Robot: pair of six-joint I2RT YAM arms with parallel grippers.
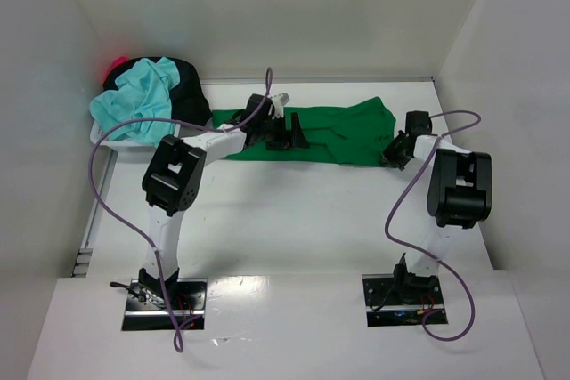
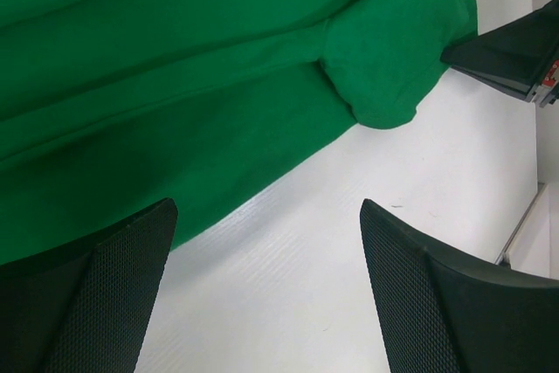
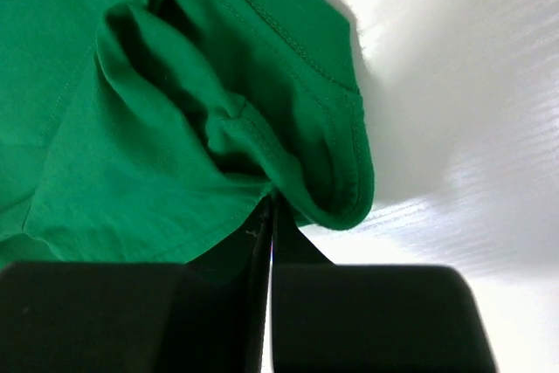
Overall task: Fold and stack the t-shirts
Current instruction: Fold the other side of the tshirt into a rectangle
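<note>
white table [image 1: 294,220]: green t-shirt [image 1: 343,131] lies spread across far middle, rumpled at right end. turquoise t-shirt [image 1: 138,100] heaped far left. left gripper [image 2: 266,216] spread wide above shirt's near edge. right gripper [image 3: 268,216] pressed together at right hem; cloth caught or not, cannot tell. best confirm pinch before lifting, then fold slowly, edges aligned.

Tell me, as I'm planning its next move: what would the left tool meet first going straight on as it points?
Probably the green t-shirt, close to its near edge; depth is unclear, so the left tool might touch the white table first.
</note>
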